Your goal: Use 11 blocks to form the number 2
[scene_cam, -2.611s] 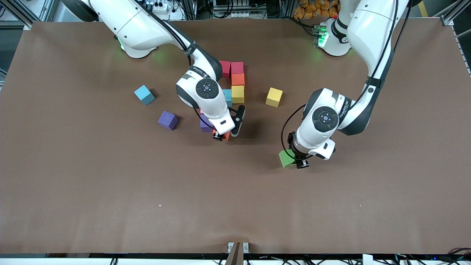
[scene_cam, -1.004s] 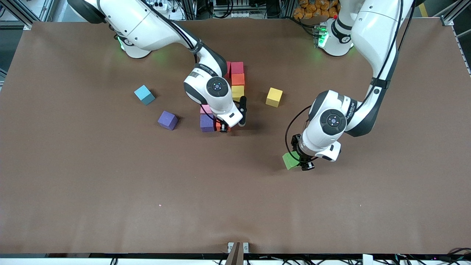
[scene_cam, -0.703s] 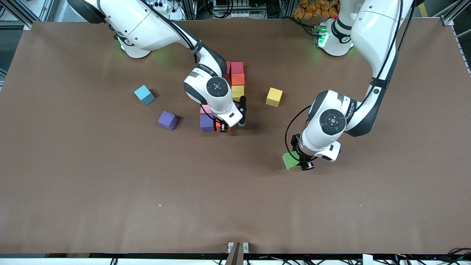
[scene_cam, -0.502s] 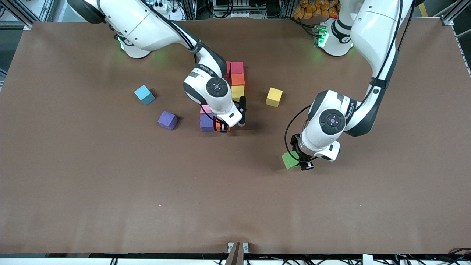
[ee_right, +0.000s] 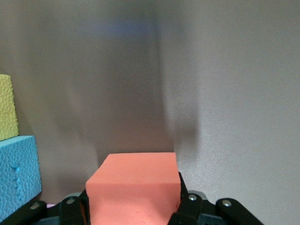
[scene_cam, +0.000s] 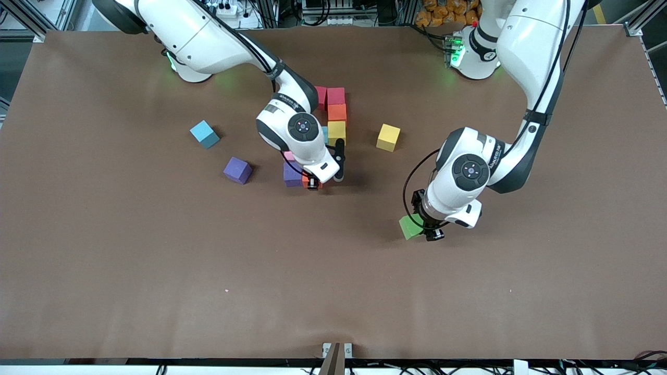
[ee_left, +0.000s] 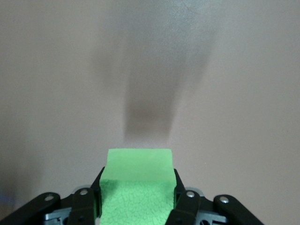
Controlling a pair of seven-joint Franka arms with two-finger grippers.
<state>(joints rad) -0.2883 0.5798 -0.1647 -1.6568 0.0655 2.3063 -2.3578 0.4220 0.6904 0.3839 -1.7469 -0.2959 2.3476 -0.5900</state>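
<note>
Two tools are each pinching a block. Right tool (scene_cam: 312, 183) holds the orange block (ee_right: 133, 185) low beside the purple block (scene_cam: 293, 174), at the unfinished number 2 (scene_cam: 333, 115). Judged next: release, withdraw. Left tool (scene_cam: 428, 229) grips the green block (ee_left: 137, 183) over bare table (scene_cam: 156, 250), waiting.

Brown matte table (scene_cam: 156, 250); cluttered equipment racks (scene_cam: 333, 10) along top.

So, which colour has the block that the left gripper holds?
Green: the block sits in the left gripper, clearest in the left wrist view.
</note>
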